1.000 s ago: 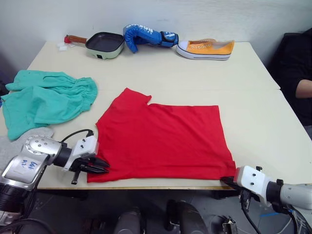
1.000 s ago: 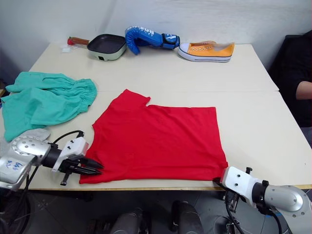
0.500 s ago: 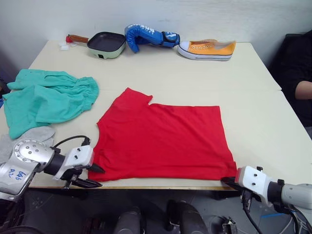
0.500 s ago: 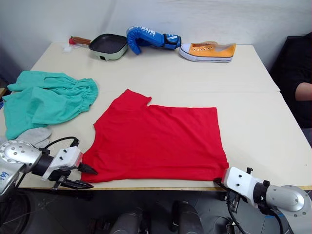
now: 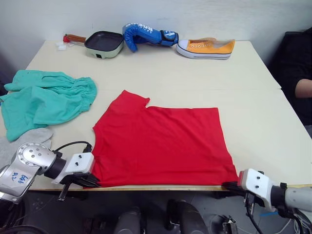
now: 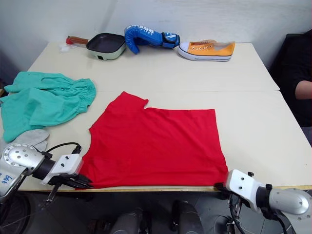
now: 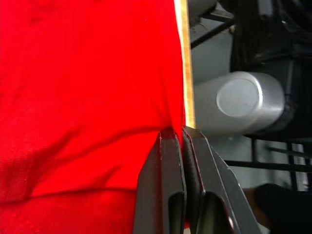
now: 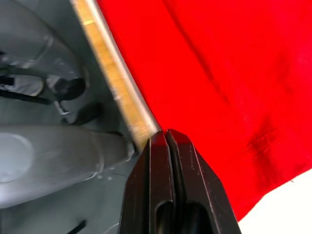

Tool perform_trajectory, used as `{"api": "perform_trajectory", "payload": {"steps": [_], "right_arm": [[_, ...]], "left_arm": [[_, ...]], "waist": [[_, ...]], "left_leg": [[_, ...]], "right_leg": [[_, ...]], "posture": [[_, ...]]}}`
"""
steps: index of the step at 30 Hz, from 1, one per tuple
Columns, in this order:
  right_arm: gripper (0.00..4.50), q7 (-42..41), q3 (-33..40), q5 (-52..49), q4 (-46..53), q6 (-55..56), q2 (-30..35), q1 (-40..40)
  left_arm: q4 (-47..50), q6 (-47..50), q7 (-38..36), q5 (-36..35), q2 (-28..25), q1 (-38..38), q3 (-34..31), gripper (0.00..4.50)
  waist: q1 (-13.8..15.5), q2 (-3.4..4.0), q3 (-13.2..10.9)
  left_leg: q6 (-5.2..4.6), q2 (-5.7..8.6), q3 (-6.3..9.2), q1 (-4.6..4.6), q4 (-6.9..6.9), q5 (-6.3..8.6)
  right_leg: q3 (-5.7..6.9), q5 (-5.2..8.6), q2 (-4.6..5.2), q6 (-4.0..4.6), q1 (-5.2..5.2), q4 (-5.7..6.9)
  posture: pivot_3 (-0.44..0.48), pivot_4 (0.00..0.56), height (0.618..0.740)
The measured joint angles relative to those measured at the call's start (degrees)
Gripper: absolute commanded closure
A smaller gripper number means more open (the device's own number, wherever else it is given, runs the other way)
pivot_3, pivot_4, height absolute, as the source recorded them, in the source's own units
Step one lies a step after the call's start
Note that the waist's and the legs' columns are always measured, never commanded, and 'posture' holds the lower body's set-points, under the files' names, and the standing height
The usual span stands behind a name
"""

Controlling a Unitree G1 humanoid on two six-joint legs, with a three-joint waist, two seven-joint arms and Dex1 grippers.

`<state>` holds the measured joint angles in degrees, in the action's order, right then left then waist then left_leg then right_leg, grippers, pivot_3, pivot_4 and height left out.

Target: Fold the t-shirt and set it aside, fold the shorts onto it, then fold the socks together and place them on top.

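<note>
A: Near edge?
B: Left end effector [image 7: 183, 134] pinches the t-shirt [image 5: 161, 144] hem at the bench [image 5: 253, 122] lip; the right end effector [image 8: 165, 136] has its fingers pressed together at the other corner.
A: Farther back?
B: Socks [image 5: 22, 139], then shorts [image 5: 46, 100], left of the flat shirt.

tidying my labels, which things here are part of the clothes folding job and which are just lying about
Part of the job:
red t-shirt
green shorts
grey socks

Lying about:
frying pan
blue boxing glove
orange sneaker
</note>
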<state>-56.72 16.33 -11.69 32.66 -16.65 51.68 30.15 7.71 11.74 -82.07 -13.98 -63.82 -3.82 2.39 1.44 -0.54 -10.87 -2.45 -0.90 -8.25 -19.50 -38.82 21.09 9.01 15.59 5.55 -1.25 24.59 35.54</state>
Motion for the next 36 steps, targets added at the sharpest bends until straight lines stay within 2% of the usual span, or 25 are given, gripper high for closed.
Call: {"api": "perform_trajectory", "payload": {"steps": [6,8,10,12,15,17,20,21,26,29,31,36], "right_arm": [[4.5,-0.27,0.26,-0.26,0.78,-0.94,-0.01,0.83],[4.12,-0.27,0.6,-0.73,1.13,-1.59,-0.02,1.17],[3.58,-0.66,1.57,-2.14,1.47,-3.15,-0.02,1.98],[2.85,-1.87,3.22,-5.03,2.74,-5.78,-0.02,2.94],[1.79,-4.63,8.09,-13.5,6.71,-11.26,0.06,3.74],[1.11,-5.29,12.08,-22.13,8.19,-16.67,0.79,0.7],[0.09,-3.26,15.84,-34.22,7.46,-24.1,3.43,-9.33],[0.0,-2.03,15.87,-36.92,6.73,-26.02,4.16,-13.22],[0.0,6.3,7.82,-39.78,-2.64,-32.06,4.56,-32.88],[0.0,10.88,-0.57,-34.69,-9.93,-32.25,2.02,-43.66],[0.0,13.76,-6.7,-29.89,-16.87,-31.97,-0.96,-51.16],[0.0,17.93,-16.93,-17.05,-35.56,-27.62,-7.33,-65.88]], "left_arm": [[-1.6,-1.09,0.17,0.72,0.16,-1.89,0.96,4.47],[-1.63,-0.49,0.12,0.47,0.23,-1.92,0.95,4.01],[-1.55,0.83,-0.93,-0.84,0.13,-1.6,0.77,3.5],[-1.53,3.98,-2.87,-3.36,-0.74,-0.73,0.22,2.8],[-1.53,11.02,-3.94,-8.88,-2.65,-2.03,-1.92,1.81],[-2.61,16.55,-3.93,-12.87,-2.56,-6.66,-3.08,1.19],[-8.66,22.68,-3.77,-15.89,0.25,-16.64,-3.73,0.25],[-10.91,23.62,-3.4,-15.92,1.67,-19.47,-3.55,0.03],[-26.19,24.91,5.34,-12.24,12.85,-34.05,-1.65,0.03],[-38.38,22.53,13.19,-7.74,18.82,-42.56,-1.24,0.03],[-47.14,19.05,18.16,-4.05,21.8,-47.42,-1.14,0.03],[-61.63,10.0,24.77,2.34,27.03,-54.59,-0.16,0.03]], "waist": [[0.01,0.13,-0.07],[0.01,0.2,-0.12],[0.01,0.25,-0.15],[0.0,0.28,-0.17],[0.0,0.3,-0.22],[0.01,0.29,-0.26],[0.02,0.26,-0.3],[0.0,0.26,-0.31],[-0.01,0.18,-0.36],[-0.07,0.05,-0.35],[-0.43,-0.01,-0.38],[-1.27,-0.08,-0.42]], "left_leg": [[0.07,0.0,0.0,0.01,-0.02,0.04],[0.04,0.0,0.0,0.01,-0.02,0.02],[-0.04,0.0,0.0,0.01,-0.01,-0.03],[-0.06,0.0,0.0,-0.03,-0.02,-0.04],[-0.1,0.0,0.02,-0.06,-0.08,-0.06],[-0.15,0.0,0.06,-0.02,-0.22,-0.07],[-0.07,0.03,0.06,0.01,-0.24,-0.05],[-0.05,0.04,0.05,-0.03,-0.24,-0.08],[-0.15,0.05,0.01,-0.32,-0.26,-0.3],[-0.24,0.12,-0.09,-0.95,-0.44,-0.47],[-0.27,0.17,-0.16,-1.03,-0.44,-0.5],[-0.36,0.21,-0.13,-1.19,-0.45,-0.54]], "right_leg": [[0.0,0.0,0.0,0.0,-0.01,0.04],[0.0,0.0,0.0,0.0,-0.01,0.06],[0.0,0.0,0.0,0.0,0.01,0.07],[0.0,0.0,0.0,0.0,0.04,0.07],[0.01,0.0,0.0,-0.01,0.02,0.09],[0.0,-0.06,0.01,-0.07,-0.09,0.09],[-0.03,-0.22,0.05,-0.09,-0.16,0.01],[-0.03,-0.23,0.05,-0.09,-0.11,0.01],[0.04,-0.23,0.01,-0.07,0.22,0.16],[0.09,-0.26,-0.02,-0.1,0.83,0.44],[0.1,-0.31,-0.06,-0.18,0.87,0.46],[0.18,-0.35,-0.03,-0.26,0.96,0.4]], "posture": [[0.0,0.15,0.74],[0.0,0.15,0.74],[0.0,0.15,0.74],[0.0,0.15,0.74],[0.0,0.15,0.74],[0.0,0.15,0.74],[0.0,0.15,0.74],[0.0,0.15,0.74],[0.0,0.15,0.74],[0.0,0.15,0.74],[0.0,0.15,0.74],[0.0,0.15,0.74]]}}
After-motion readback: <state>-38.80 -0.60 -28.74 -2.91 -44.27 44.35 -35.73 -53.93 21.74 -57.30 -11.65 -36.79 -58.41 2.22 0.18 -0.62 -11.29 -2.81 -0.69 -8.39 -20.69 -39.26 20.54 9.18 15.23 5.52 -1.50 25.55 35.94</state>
